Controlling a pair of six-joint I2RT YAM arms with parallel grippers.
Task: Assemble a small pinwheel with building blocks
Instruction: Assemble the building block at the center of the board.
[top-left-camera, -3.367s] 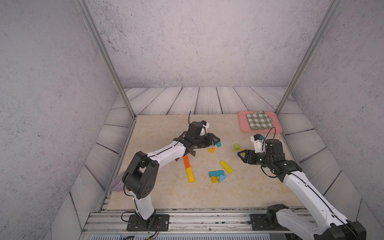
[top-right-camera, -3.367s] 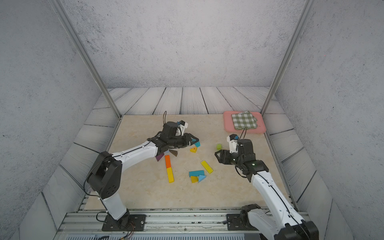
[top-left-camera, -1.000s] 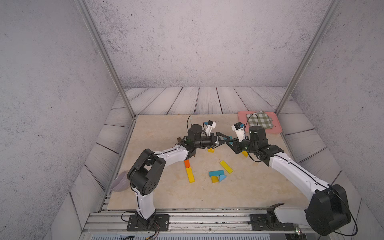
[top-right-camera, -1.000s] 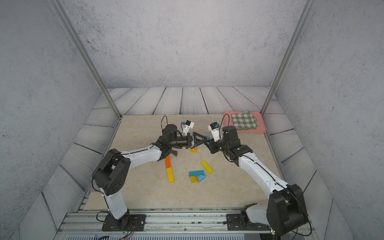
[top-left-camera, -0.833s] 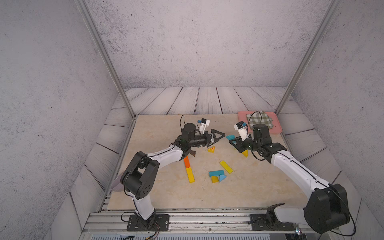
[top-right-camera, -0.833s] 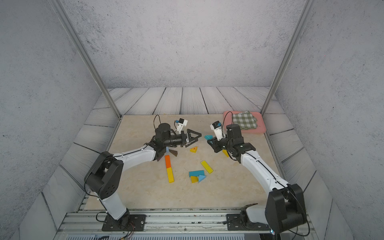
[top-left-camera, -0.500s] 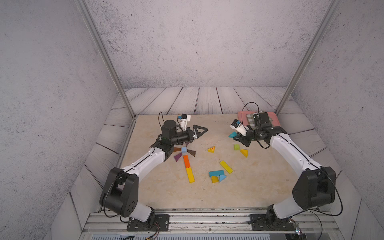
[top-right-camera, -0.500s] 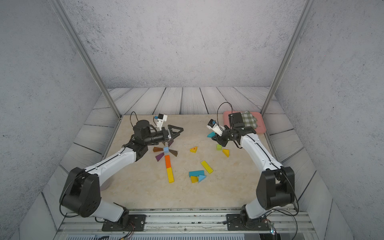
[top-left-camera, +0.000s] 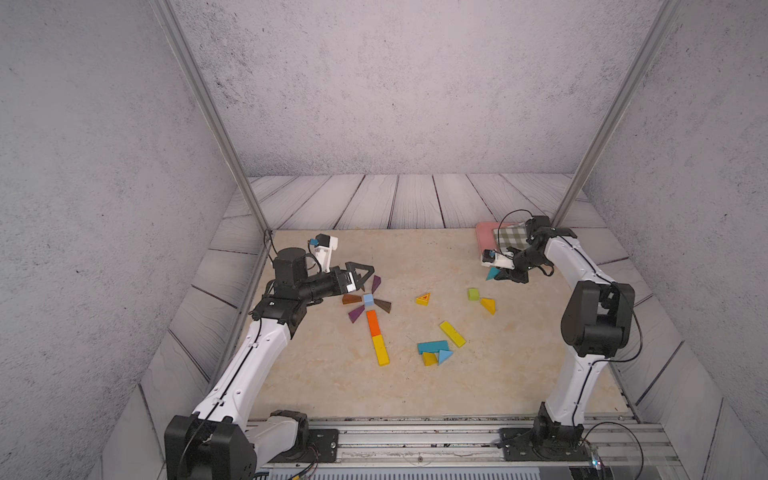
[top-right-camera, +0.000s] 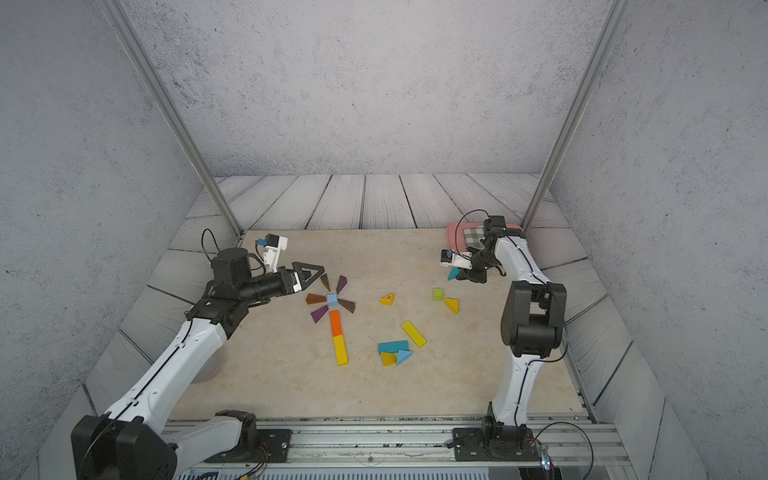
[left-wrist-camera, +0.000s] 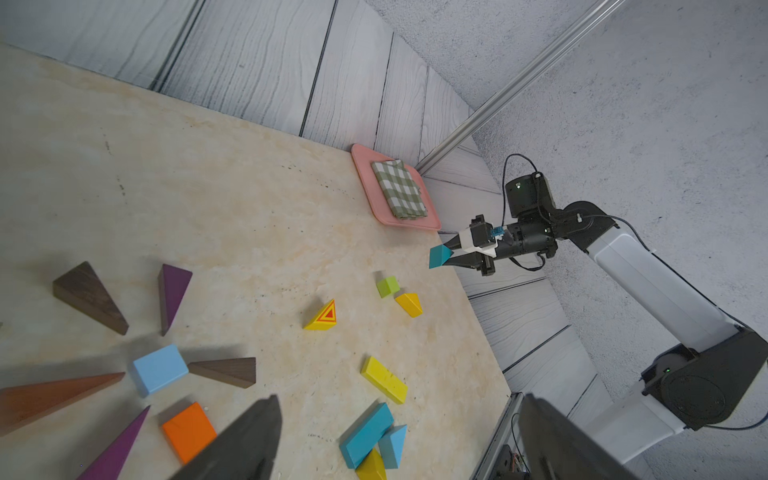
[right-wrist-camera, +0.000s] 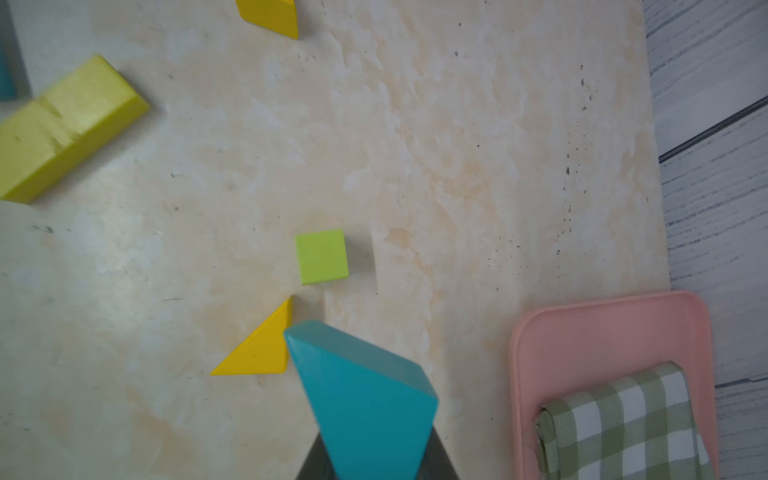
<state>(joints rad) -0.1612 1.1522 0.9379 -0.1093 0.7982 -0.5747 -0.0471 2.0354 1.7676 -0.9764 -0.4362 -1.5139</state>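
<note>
A robot lab cell: grey speckled panels (top-left-camera: 395, 83) wall in a beige counter (top-left-camera: 332, 386), aluminium posts (top-left-camera: 208, 112) stand at its far corners, and two white arms (top-left-camera: 245, 365) are bolted to a metal rail (top-left-camera: 415, 436) along its near edge.

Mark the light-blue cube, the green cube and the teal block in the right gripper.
light-blue cube (top-left-camera: 368, 300): in a top view, centre of its top face.
green cube (right-wrist-camera: 322, 256): right wrist view, centre of its top face.
teal block (right-wrist-camera: 365, 399): right wrist view, middle of its broad face.
</note>
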